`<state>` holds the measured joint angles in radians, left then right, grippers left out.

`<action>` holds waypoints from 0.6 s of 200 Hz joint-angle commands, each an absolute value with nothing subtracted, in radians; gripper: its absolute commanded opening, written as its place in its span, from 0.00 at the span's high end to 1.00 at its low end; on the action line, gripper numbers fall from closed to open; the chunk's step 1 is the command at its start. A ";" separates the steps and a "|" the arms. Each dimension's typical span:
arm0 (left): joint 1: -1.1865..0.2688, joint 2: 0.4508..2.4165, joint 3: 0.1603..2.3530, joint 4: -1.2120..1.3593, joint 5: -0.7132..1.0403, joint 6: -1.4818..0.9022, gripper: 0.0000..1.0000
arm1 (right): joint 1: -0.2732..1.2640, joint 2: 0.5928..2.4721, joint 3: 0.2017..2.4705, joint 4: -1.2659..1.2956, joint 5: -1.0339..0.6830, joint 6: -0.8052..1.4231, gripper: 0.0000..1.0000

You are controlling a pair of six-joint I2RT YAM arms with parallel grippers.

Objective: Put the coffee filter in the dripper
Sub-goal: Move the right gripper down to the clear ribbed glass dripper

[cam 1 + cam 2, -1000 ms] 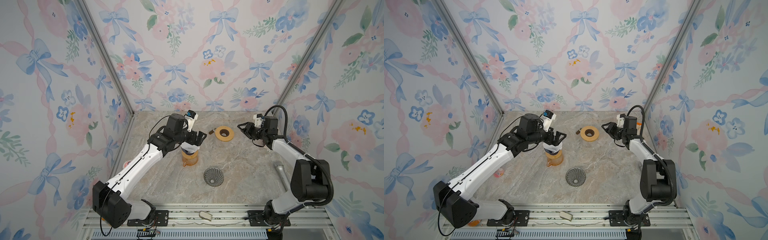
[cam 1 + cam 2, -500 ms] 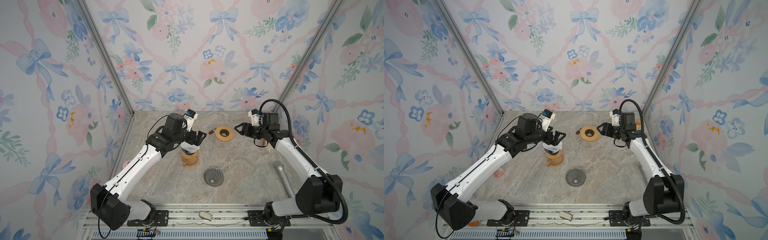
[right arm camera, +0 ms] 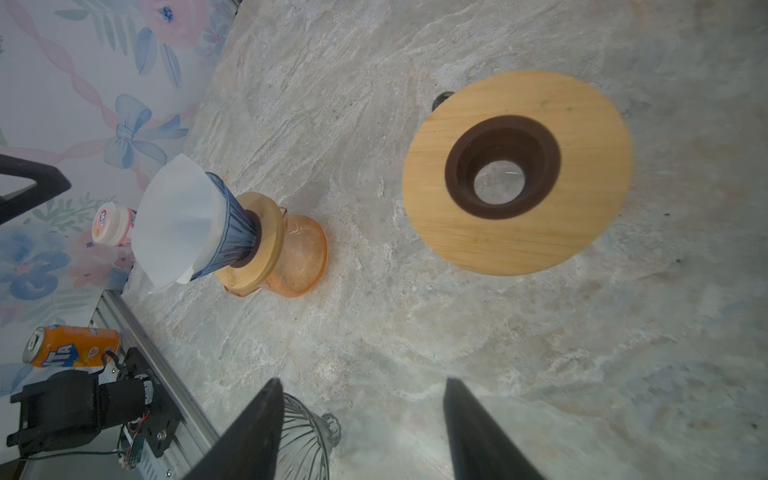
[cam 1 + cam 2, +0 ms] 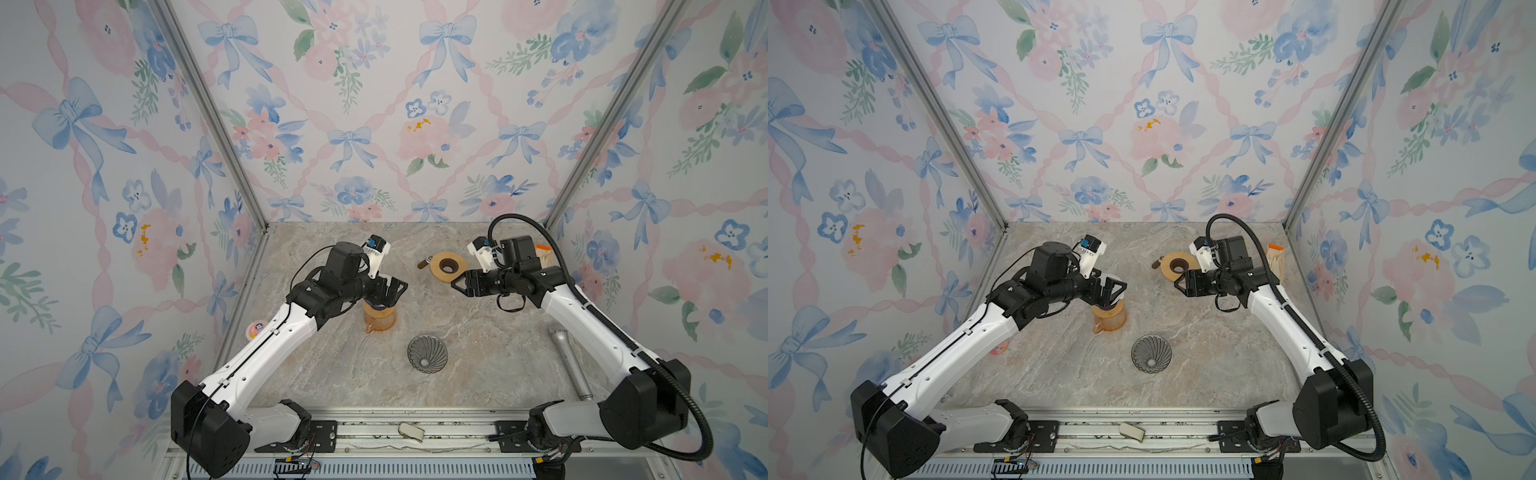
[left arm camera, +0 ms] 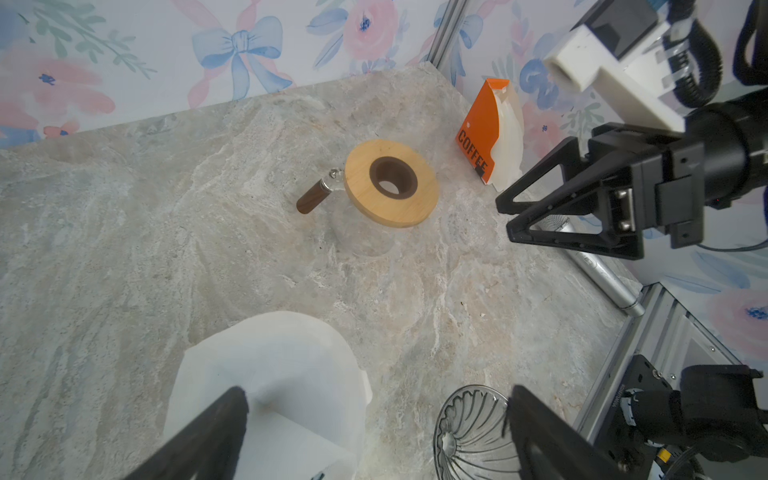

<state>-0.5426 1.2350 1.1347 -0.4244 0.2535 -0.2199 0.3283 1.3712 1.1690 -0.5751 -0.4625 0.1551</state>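
Floral walls enclose a marbled tabletop; coffee filter sits in dripper.

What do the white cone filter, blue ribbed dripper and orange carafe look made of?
The white cone filter looks like thin matte paper, softly creased. The blue ribbed dripper: glossy, glass or plastic, unclear. The orange carafe: transparent tinted glass or plastic.

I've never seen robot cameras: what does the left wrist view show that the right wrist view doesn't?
Only the left wrist view shows the orange filter pack and a metal tube. Only the right wrist view shows the blue dripper, its orange carafe and a soda can. Both show the paper filter, the wooden ring and the glass cone.
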 commanded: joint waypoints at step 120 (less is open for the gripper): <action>-0.550 1.052 0.929 -0.464 0.290 -0.312 0.02 | 0.560 1.356 0.933 -0.638 -0.380 0.153 0.44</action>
<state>-0.5438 1.0840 0.9543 -0.4438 0.2779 -0.2893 0.5259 1.3457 0.9539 -0.5922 -0.3878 0.1551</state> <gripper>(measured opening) 0.979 0.574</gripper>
